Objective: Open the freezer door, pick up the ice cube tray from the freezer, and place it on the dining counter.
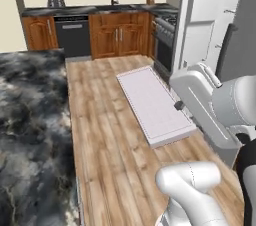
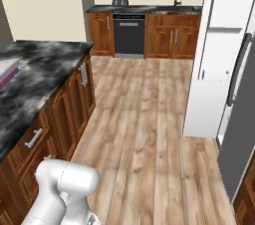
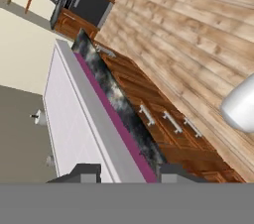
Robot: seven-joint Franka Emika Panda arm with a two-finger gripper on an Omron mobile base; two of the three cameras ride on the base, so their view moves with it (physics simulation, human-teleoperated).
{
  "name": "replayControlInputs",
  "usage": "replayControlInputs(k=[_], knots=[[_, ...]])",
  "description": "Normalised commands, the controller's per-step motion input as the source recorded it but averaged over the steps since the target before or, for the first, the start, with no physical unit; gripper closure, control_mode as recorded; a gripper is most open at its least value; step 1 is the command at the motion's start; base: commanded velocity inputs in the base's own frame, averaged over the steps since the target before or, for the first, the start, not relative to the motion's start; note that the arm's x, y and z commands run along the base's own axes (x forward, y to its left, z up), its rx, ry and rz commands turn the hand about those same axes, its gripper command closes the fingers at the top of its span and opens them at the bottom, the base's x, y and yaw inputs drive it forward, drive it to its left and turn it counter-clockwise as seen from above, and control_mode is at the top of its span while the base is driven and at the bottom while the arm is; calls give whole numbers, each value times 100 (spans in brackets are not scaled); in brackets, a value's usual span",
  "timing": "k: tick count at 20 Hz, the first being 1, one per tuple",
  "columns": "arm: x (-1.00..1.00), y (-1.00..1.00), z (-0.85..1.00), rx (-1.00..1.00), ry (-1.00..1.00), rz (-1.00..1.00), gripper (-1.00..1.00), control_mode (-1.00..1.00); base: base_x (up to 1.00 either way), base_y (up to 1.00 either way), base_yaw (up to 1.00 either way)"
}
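My gripper is shut on one long side of the ice cube tray, a flat pale pinkish-white slab held level in the air above the wooden floor. In the hand view the tray runs away from my gripper between the two dark tips, with a magenta underside edge. It is still short of the black-and-grey marbled dining counter, which fills the left of the left base view. The freezer door stands open at the right, white inner side showing.
A grey fridge front with a dark bar handle stands at the right. Wooden wall cabinets, a black dishwasher and a stove line the far wall. The island's wooden doors and drawers face the open floor.
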Motion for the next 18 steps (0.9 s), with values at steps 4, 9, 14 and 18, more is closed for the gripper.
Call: replayControlInputs(k=[4,9,14,18], knots=[[0,0,0,0,0,0,100,100,-100,-2,19],[0,0,0,0,0,0,100,100,-100,-1,19],[0,0,0,0,0,0,100,100,-99,0,17],[0,0,0,0,0,0,100,100,-98,0,13]])
